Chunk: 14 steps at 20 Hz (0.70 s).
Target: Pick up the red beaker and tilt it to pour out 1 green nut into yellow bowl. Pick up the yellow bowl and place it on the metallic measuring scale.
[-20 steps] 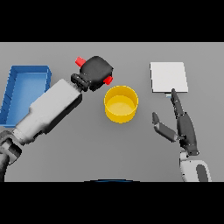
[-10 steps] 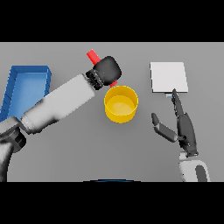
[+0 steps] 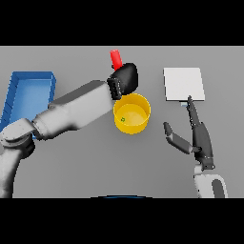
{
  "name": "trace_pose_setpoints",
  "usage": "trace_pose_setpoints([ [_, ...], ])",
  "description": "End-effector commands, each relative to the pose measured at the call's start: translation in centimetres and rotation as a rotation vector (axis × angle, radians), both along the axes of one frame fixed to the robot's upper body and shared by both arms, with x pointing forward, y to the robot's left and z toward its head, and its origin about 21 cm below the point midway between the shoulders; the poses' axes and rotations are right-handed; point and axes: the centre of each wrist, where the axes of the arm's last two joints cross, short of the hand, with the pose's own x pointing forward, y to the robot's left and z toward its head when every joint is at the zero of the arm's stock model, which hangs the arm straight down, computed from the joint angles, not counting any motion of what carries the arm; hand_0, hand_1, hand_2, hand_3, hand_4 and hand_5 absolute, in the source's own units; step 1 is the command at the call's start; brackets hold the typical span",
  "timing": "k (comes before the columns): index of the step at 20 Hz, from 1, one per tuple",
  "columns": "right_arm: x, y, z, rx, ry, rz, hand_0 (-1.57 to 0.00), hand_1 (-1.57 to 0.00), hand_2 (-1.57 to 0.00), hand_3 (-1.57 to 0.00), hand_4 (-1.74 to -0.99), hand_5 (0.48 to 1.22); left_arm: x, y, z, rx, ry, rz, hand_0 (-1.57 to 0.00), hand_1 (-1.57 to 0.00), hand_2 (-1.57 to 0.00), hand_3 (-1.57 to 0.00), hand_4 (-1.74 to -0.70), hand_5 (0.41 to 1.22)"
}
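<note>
L hand grips red beaker above yellow bowl; R hand idle, fingers straight.

Table: blue tray at 9 o'clock, scale at 2, bowl near centre. L hand clenched round beaker, at bowl's 12 o'clock rim. R hand at 4, relaxed. Green nut lies in bowl.

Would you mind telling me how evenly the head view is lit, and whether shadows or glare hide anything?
Head view: lighting is flat and even, with no glare on the scale or table; shadows are faint; the bowl interior is bright enough to show a small green nut; only the left hand hides most of the red beaker. The right hand shows clearly.
</note>
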Motion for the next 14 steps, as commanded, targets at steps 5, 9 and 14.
trace_pose_setpoints([
  [5, 0.2, 0.0, 0.2, -0.025, -0.011, -0.009, 0.0, 0.0, 0.0, 0.0, -1.16, 0.635, -0.4, -1.3, -0.1, 0.11, -0.061, -0.063, -1.57, -1.57, -1.57, -1.57, -1.73, 1.221],
  [9, -0.1, -0.2, -0.1, -0.01, -0.015, -0.006, 0.0, 0.0, 0.0, 0.0, -1.154, 0.635, -0.6, -2.4, 0.8, 0.161, -0.099, -0.104, -1.57, -1.57, -1.57, -1.57, -1.72, 1.221],
  [14, 0.1, -0.1, 0.1, 0.016, -0.036, 0.009, 0.0, 0.0, 0.0, 0.0, -1.15, 0.649, 1.9, -2.2, 7.1, 0.185, -0.232, -0.099, -1.57, -1.57, -1.57, -1.57, -1.72, 1.221],
])
